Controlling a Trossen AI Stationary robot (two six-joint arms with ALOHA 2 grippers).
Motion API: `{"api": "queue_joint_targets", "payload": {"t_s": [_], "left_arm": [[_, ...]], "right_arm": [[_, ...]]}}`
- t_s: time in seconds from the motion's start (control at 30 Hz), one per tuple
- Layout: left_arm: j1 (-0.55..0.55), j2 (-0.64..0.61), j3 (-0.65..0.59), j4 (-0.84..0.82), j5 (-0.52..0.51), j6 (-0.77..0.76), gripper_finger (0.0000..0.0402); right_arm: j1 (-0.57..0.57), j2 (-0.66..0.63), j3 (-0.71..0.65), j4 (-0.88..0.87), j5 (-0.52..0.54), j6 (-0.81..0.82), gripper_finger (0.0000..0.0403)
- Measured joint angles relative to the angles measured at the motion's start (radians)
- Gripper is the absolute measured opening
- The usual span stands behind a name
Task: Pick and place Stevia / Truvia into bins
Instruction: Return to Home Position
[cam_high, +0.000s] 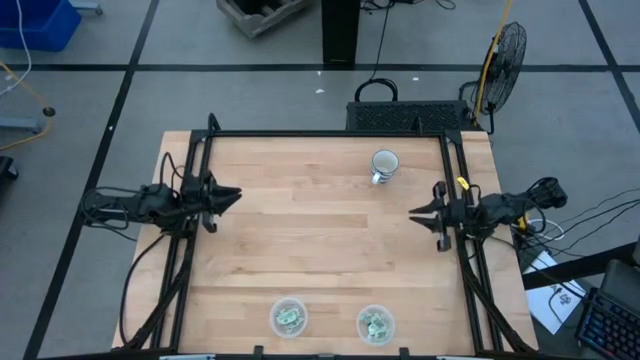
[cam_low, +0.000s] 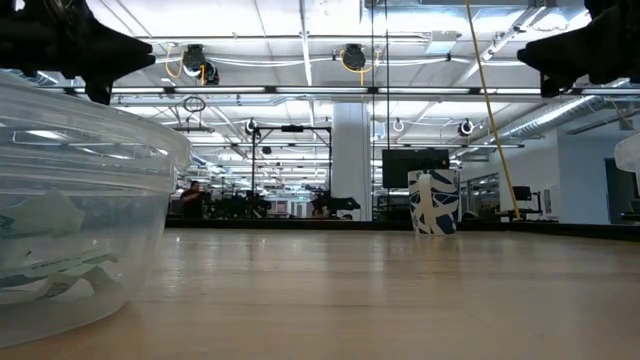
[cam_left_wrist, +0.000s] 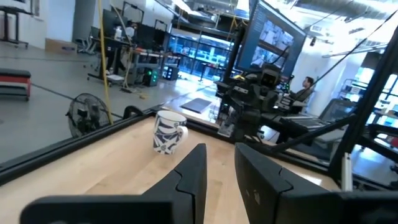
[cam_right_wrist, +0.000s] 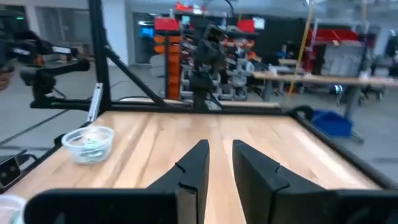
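Two clear round bins (cam_high: 288, 317) (cam_high: 375, 323) stand near the table's near edge, each with pale green and white sachets (cam_high: 289, 319) (cam_high: 376, 325) lying inside. One bin fills the low view's left (cam_low: 70, 190), sachets (cam_low: 45, 262) on its bottom. The right wrist view shows both bins (cam_right_wrist: 89, 144). No sachet shows on the bare table top. My left gripper (cam_high: 234, 195) hovers at the table's left edge and my right gripper (cam_high: 416, 212) at the right edge. Both are empty, their fingers close together with only a narrow gap (cam_left_wrist: 221, 163) (cam_right_wrist: 220, 158).
A white mug with a dark pattern (cam_high: 384, 165) stands at the far right of the table; it also shows in the low view (cam_low: 433, 202) and the left wrist view (cam_left_wrist: 169, 132). Black frame rails (cam_high: 330, 134) run along the table's far, left and right edges.
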Motion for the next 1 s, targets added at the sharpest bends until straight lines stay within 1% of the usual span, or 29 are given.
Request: {"api": "queue_joint_targets", "payload": {"t_s": [0.03,0.1,0.23,0.33,0.4,0.5,0.57,0.67,0.83,0.93,1.0], "left_arm": [[0.007,0.0,0.0,-0.001,0.0,0.005,0.0088],[0.023,0.0,0.0,-0.002,0.0,0.004,0.0088],[0.061,0.0,0.0,-0.006,0.009,-0.005,0.0088],[0.079,0.0,0.0,-0.037,0.011,-0.039,0.0088],[0.084,0.0,0.0,-0.071,0.012,-0.063,0.0088],[0.085,0.001,-0.003,-0.091,0.013,-0.087,0.0088],[0.084,0.0,-0.017,-0.051,0.013,-0.076,0.0088],[0.084,0.0,-0.056,0.014,0.018,-0.048,0.0088],[0.084,0.0,-0.149,0.141,0.018,-0.06,0.0088],[0.085,0.001,-0.148,0.155,0.012,-0.042,0.0088],[0.085,0.001,-0.145,0.163,0.011,-0.029,0.0088]], "right_arm": [[-0.009,0.0,0.0,0.005,-0.014,-0.018,0.0063],[-0.031,0.0,0.0,0.009,-0.009,-0.031,0.0063],[-0.089,0.0,0.001,0.087,-0.012,-0.079,0.0063],[-0.125,0.0,0.002,0.103,-0.015,-0.109,0.0063],[-0.149,0.0,0.002,0.104,-0.046,-0.127,0.0063],[-0.187,0.0,0.002,0.114,-0.121,-0.144,0.0063],[-0.213,0.0,0.002,0.116,-0.145,-0.138,0.0063],[-0.243,0.001,-0.008,0.112,-0.145,-0.102,0.0063],[-0.282,0.001,-0.053,0.128,-0.145,-0.055,0.0063],[-0.295,0.001,-0.061,0.138,-0.147,-0.02,0.0063],[-0.3,0.001,-0.071,0.139,-0.183,-0.012,0.0063]]}}
